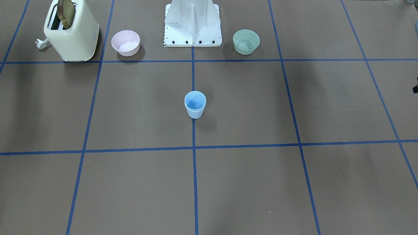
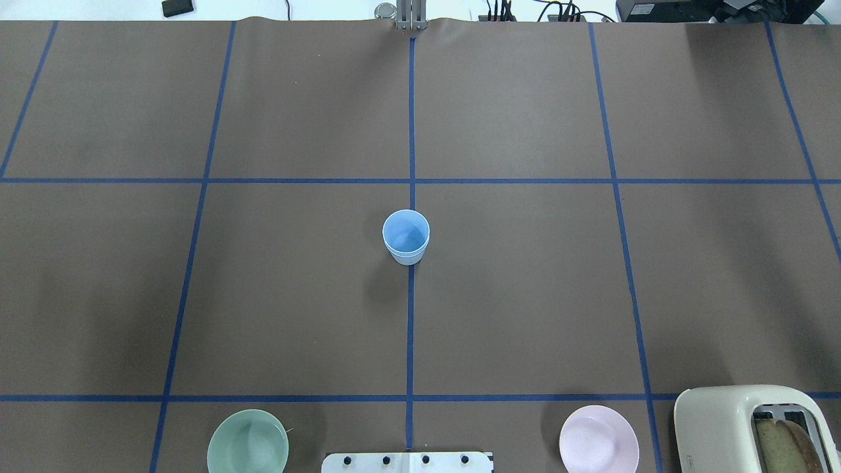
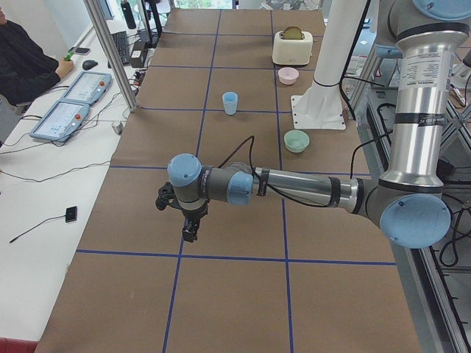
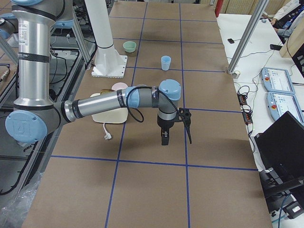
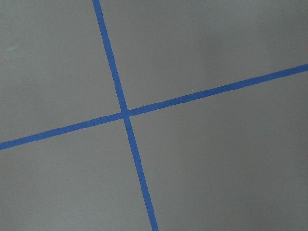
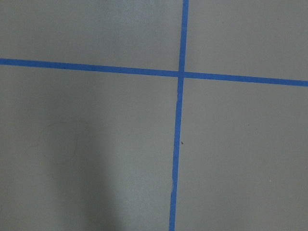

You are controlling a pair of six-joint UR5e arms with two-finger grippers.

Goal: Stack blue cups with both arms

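The blue cups (image 1: 195, 105) stand upright as one stack on the centre tape line in the middle of the table, with a double rim that looks like one cup nested in the other. The stack also shows in the overhead view (image 2: 406, 236) and in both side views (image 3: 230, 102) (image 4: 165, 62). No separate second cup shows. My left gripper (image 3: 180, 217) hangs above the mat far from the stack, near the table's left end. My right gripper (image 4: 176, 133) hangs likewise near the right end. Neither holds anything I can see; the right one is wide open, but I cannot tell whether the left one is open or shut. Both wrist views show only mat and tape.
A cream toaster (image 1: 71, 31) with a bread slice stands by the pink bowl (image 1: 125, 42). The mint-green bowl (image 1: 246, 41) sits on the other side of the white base stand (image 1: 192, 24). An operator (image 3: 26, 62) sits at a side desk.
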